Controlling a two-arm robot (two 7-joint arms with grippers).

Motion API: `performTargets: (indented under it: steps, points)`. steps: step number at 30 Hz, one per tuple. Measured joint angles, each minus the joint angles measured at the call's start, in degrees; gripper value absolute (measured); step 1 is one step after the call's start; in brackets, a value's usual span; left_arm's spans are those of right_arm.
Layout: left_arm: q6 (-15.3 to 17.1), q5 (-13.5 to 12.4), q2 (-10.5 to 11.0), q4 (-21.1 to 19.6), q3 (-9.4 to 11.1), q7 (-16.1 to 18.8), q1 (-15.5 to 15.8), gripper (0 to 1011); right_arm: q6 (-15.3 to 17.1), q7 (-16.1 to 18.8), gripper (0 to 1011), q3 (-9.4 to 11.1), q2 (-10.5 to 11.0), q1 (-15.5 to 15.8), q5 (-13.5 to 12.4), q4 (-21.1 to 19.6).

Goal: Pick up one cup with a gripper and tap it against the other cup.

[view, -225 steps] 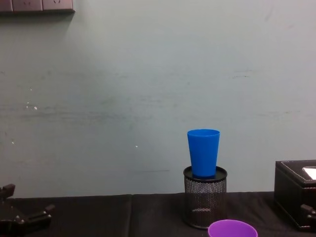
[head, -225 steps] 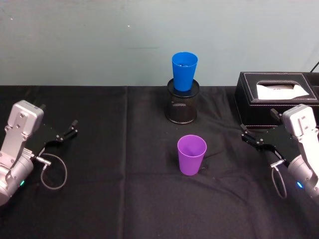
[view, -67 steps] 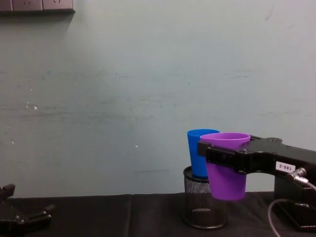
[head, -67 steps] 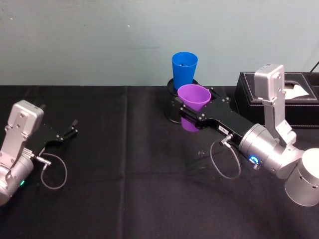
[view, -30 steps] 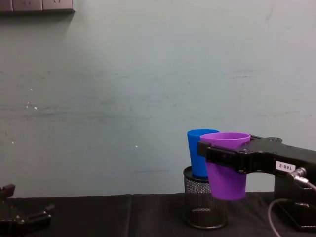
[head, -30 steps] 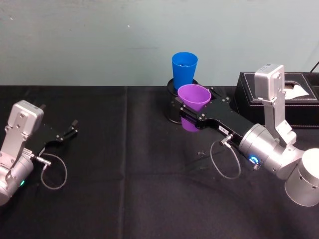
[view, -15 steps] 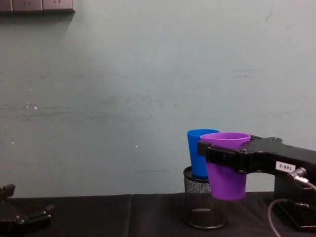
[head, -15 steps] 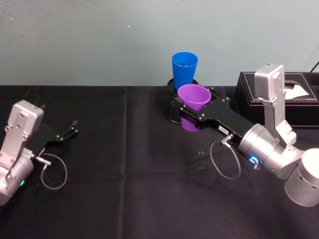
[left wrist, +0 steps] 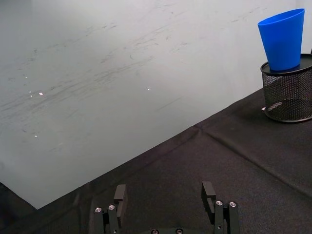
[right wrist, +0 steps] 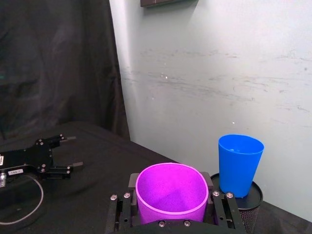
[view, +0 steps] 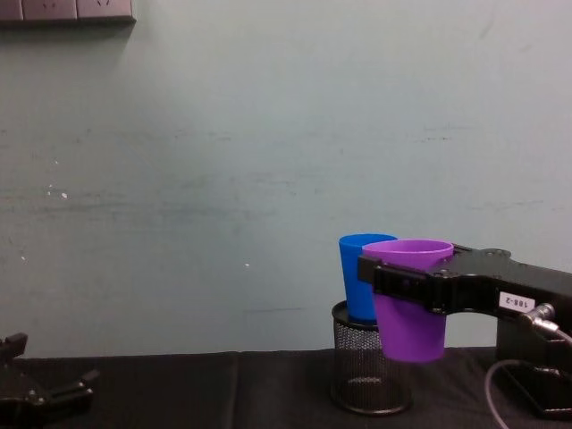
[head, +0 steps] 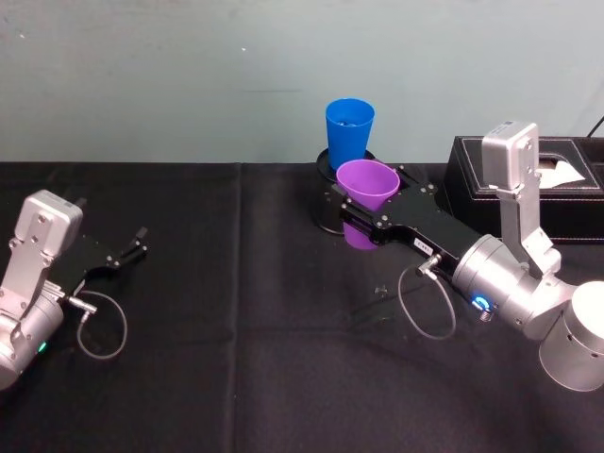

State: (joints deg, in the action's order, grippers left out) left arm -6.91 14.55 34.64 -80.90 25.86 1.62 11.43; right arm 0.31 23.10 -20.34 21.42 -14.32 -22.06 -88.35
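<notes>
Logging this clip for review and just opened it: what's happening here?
The right gripper is shut on the purple cup and holds it off the table, right next to the blue cup, which stands on top of the black mesh pen holder. Whether the two cups touch cannot be told. The left gripper rests open on the table at the robot's left, idle.

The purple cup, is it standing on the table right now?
No, the right gripper holds the purple cup in the air above the table.
</notes>
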Motion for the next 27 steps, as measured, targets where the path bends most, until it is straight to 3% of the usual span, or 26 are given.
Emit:
performTargets:
  steps: [27]
  points:
    - [0.0,0.0,0.0,0.0,0.0,0.0,0.0,1000,0.0,0.0,746,0.0,0.0,0.0,0.0,0.0]
